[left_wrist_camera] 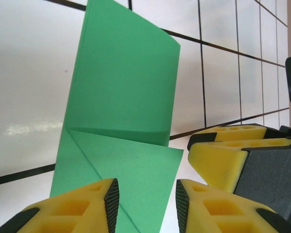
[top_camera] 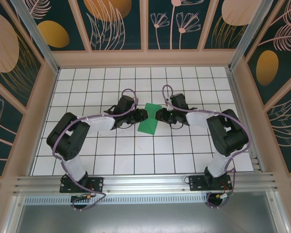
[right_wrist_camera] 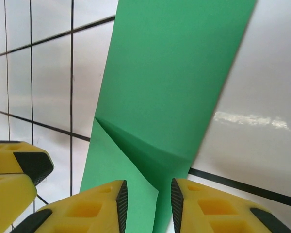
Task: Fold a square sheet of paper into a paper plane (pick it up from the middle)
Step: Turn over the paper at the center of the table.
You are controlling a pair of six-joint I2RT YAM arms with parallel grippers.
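The left gripper (left_wrist_camera: 148, 201) has its yellow jaws parted, and a green edge shows in the gap at the bottom of the frame. The right gripper (right_wrist_camera: 149, 201) is parted the same way at the opposite edge. Between them, the square sheet of paper (top_camera: 150, 120), folded narrow and creased, sits mid-frame on the white grid table (top_camera: 136, 160).

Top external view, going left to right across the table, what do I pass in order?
Left arm → green folded paper → right arm. Each arm's jaws reach in toward the paper from its own side.
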